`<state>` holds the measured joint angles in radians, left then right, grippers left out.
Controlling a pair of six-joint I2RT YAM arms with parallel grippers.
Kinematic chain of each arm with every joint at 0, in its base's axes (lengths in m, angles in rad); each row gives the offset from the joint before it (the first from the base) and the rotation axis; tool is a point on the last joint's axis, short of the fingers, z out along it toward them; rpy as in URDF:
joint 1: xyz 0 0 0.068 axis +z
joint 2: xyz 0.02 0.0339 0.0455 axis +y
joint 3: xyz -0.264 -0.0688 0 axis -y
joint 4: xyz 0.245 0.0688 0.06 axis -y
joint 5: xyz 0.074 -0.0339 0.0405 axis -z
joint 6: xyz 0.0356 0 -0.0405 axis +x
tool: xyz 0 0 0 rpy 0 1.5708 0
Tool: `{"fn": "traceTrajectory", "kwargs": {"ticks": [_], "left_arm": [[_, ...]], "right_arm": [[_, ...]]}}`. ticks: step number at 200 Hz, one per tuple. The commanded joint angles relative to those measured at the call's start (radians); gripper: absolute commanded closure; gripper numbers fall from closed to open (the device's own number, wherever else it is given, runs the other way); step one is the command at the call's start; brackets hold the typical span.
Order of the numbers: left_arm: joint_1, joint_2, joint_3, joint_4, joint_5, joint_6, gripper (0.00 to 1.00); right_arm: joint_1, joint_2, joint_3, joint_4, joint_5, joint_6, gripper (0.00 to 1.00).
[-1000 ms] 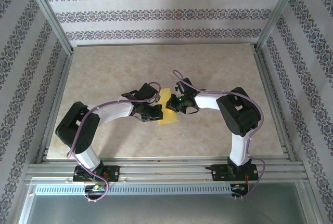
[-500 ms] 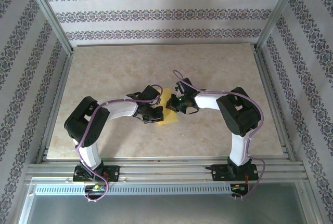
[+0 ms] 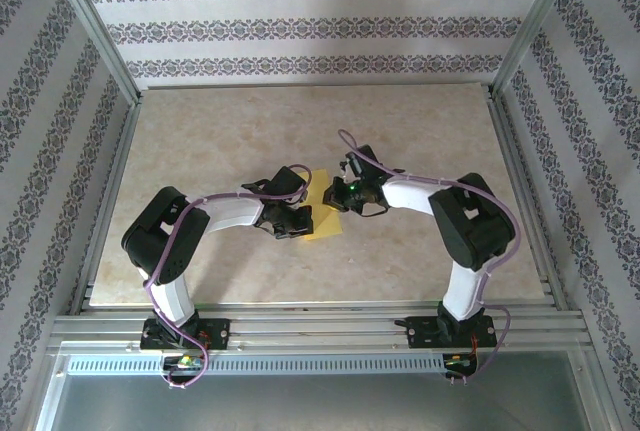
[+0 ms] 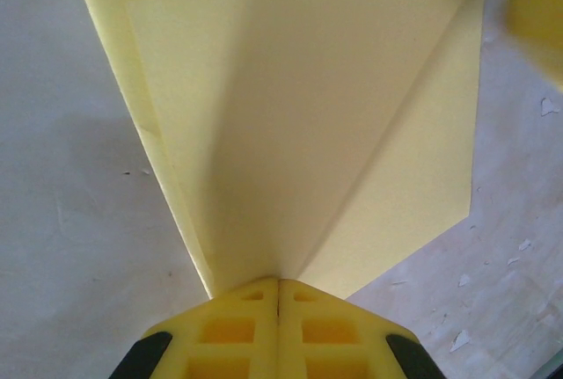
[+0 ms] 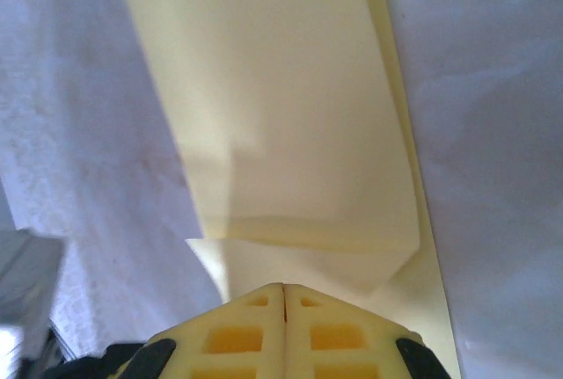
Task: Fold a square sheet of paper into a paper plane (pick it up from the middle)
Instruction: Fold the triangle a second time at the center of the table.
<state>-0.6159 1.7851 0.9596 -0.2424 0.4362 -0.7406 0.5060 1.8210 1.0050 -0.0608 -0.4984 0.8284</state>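
1 yellow sheet of paper [image 4: 290, 115], creased, lying on the table [image 3: 200, 131], left gripper [image 4: 279, 287] fingers pressed together at its folded corner, right gripper [image 5: 283, 289] fingers pressed together over its layered edge

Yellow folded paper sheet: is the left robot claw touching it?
Touching. In the left wrist view the left gripper, shut, sits right on the yellow folded paper sheet, whose edges run in under its tip with no gap.

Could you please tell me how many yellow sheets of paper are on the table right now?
1: the thin yellow folded sheet of paper lies on the beige table, between the shut left pincer and shut right pincer, whose tips cover parts of it.
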Motion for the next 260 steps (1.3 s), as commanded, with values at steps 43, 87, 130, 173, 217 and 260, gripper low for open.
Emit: {"fn": "traceTrajectory", "kwargs": {"ticks": [43, 87, 130, 173, 217, 260], "left_arm": [[-0.007, 0.017, -0.018, -0.05, -0.017, 0.012, 1.0], [-0.007, 0.019, -0.02, -0.048, -0.015, 0.011, 1.0], [-0.006, 0.017, -0.027, -0.054, -0.017, 0.012, 1.0], [-0.006, 0.036, -0.038, -0.077, -0.023, 0.019, 1.0], [-0.006, 0.043, -0.05, -0.066, -0.015, 0.026, 1.0], [-0.005, 0.025, 0.013, -0.073, 0.011, 0.049, 1.0]], "right_arm": [[0.071, 0.004, -0.027, -0.039, 0.003, -0.013, 1.0], [0.103, 0.067, 0.002, -0.026, -0.003, 0.006, 1.0], [0.076, 0.096, 0.0, -0.026, 0.007, -0.001, 1.0], [-0.017, 0.122, 0.035, -0.024, 0.007, -0.022, 1.0], [-0.108, 0.158, 0.096, -0.049, 0.024, -0.036, 1.0], [-0.162, 0.081, 0.098, -0.064, 0.057, -0.043, 1.0]]}}
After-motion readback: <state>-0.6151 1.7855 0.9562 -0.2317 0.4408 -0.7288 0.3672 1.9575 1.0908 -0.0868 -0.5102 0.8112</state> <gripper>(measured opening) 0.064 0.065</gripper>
